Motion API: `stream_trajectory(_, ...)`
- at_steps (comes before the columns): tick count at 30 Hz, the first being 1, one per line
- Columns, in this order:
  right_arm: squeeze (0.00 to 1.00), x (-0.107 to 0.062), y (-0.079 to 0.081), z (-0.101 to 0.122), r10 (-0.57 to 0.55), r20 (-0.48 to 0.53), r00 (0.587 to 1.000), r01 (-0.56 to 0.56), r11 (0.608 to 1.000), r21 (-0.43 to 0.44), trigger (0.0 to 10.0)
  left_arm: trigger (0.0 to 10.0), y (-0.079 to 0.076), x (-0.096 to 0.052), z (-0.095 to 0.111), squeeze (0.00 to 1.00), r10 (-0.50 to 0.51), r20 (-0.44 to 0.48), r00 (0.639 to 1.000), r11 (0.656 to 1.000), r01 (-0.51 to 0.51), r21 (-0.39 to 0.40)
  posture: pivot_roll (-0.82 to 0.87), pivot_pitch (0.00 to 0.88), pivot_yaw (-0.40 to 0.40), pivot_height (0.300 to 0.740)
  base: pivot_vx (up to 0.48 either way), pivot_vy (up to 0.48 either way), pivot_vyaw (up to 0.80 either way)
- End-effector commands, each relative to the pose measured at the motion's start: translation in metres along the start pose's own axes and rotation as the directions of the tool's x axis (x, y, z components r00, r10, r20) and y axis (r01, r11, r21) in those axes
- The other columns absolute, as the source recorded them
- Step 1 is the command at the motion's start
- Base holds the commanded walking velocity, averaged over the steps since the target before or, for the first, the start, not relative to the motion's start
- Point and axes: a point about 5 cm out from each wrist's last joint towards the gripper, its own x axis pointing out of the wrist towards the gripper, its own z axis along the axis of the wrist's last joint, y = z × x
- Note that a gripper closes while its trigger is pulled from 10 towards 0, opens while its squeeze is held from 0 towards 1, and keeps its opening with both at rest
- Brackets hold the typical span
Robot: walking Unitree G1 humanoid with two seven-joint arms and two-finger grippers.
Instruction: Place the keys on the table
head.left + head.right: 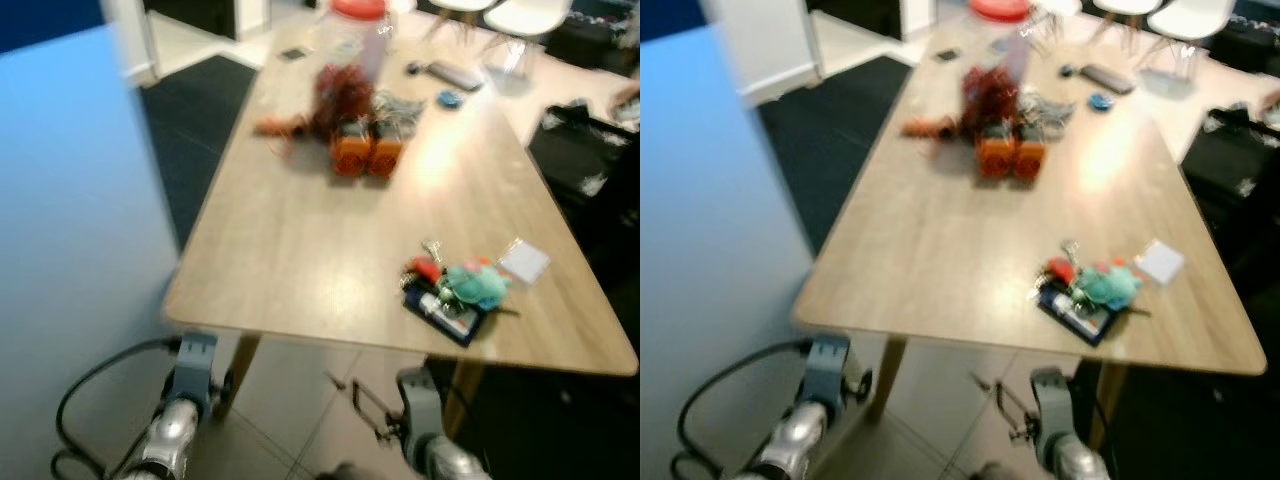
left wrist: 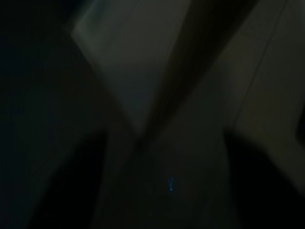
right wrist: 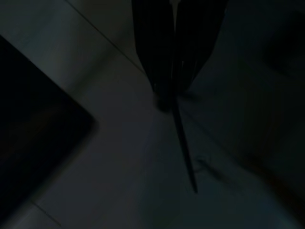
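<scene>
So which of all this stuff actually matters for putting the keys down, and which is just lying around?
Part of the job:
- bunch of keys with a teal fluffy charm and red tag, lying near the front edge
- long light wooden table

Just lying about:
- pair of orange cylinders
- clear jar with red lid
- small white card
- grey remote
- small blue disc
</scene>
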Motion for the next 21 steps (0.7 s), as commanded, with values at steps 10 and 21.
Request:
stream_trajectory(10,0.00,0.003,0.005,0.010,0.019,0.029,0.999,-0.018,1.000,-0.009,10.0,10.0,0.003,0.000,0.004,0.00,-0.002,0.032,0.999,1.000,0.002,0.017,0.08,0.018,-0.080,0.740,0.000,0.000,0.00)
stream_trajectory(21,0.00,0.001,0.003,0.002,0.011,-0.002,1.000,-0.011,1.000,-0.006,10.0,10.0,0.004,-0.004,-0.006,0.00,-0.015,-0.005,1.000,0.997,0.016,0.069,0.07,0.027,-0.082,0.740,0.000,0.000,0.00)
